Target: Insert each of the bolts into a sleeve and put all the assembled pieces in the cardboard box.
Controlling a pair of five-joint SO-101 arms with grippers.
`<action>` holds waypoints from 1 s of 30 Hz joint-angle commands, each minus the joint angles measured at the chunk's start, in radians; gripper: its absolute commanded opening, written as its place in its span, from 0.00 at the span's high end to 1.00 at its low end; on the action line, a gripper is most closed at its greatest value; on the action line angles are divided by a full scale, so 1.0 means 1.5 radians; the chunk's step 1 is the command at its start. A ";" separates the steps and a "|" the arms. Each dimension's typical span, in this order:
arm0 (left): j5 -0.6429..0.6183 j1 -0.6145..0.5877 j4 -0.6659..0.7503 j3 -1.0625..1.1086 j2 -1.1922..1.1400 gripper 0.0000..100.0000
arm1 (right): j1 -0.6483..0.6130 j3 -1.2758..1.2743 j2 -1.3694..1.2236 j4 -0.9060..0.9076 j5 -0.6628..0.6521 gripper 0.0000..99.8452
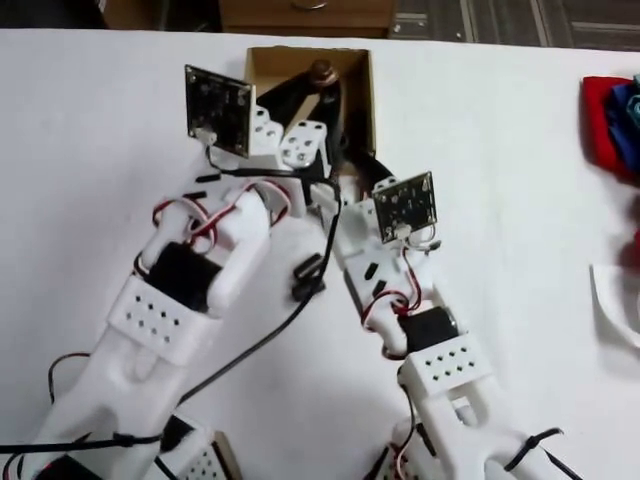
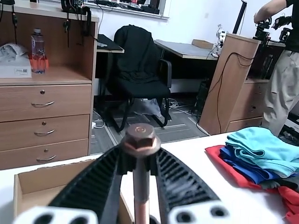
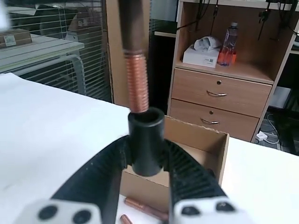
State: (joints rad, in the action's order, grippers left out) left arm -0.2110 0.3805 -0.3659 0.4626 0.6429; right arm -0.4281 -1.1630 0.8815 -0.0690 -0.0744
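1. Here's the left gripper (image 2: 141, 154), clamped on a copper bolt (image 2: 141, 186) just under its hex head. The shaft hangs straight down between the ribbed black jaws.
2. Over to the right gripper (image 3: 146, 151): it's pinching a black sleeve (image 3: 146, 135) by its sides, held upright with the open mouth facing up.
3. And there's the meeting point. The bolt's threaded end sits right at the sleeve's mouth (how far in, I can't tell from here).
4. From the high view, both arms converge over the cardboard box (image 1: 262, 62) at the far side of the white table (image 1: 500, 150). The bolt's head shows above the box's opening.
5. Spare bolts (image 3: 144, 208), copper like the first, lie flat close to the box's outer wall.
6. Off to one side, a pile of red and blue cloths (image 2: 261, 154) rests on the table, well apart from the box.
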 commanded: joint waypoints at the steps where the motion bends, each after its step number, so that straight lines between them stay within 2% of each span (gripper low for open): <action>1: -0.001 0.008 0.009 -0.055 0.000 0.97 | -0.008 0.007 0.003 -0.016 -0.006 0.98; 12: -0.002 0.009 -0.007 0.001 0.002 0.97 | -0.008 0.007 0.003 -0.016 -0.006 0.98; 18: -0.052 0.037 -0.010 0.026 0.000 0.97 | -0.007 0.007 0.003 -0.016 -0.006 0.98; 30: -0.052 0.008 -0.011 0.126 0.005 0.97 | -0.007 0.007 0.003 -0.016 -0.006 0.98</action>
State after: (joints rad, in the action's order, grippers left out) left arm -0.2785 0.4051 -0.3798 0.6529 0.6383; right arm -0.4327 -1.1661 0.8800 -0.0690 -0.0744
